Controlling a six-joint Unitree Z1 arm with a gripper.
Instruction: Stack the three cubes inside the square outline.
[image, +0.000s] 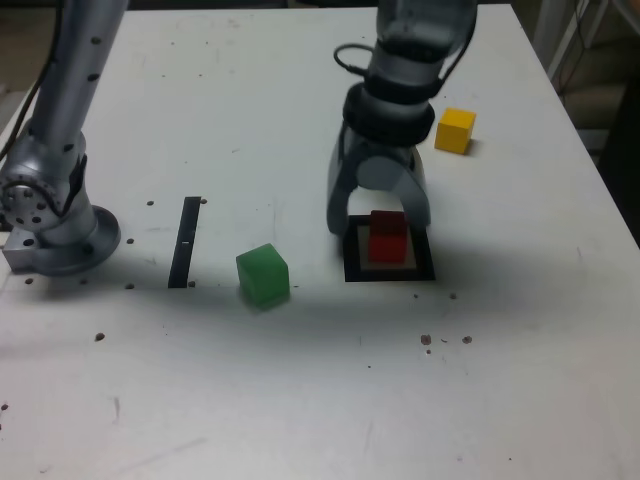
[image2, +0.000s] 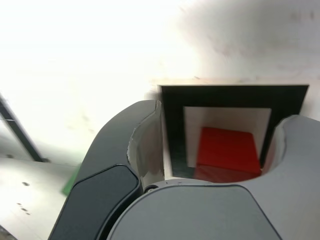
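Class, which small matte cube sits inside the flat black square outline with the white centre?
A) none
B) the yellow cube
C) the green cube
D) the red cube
D: the small matte red cube rests on the white centre of the black square outline, between the open gripper jaws.

Red cube (image2: 227, 149) inside the square outline (image2: 170, 107), between spread pincer (image2: 215, 150) jaws

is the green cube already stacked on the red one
No, the green cube sits on the table to the exterior view's left of the square, apart from the red cube inside it.
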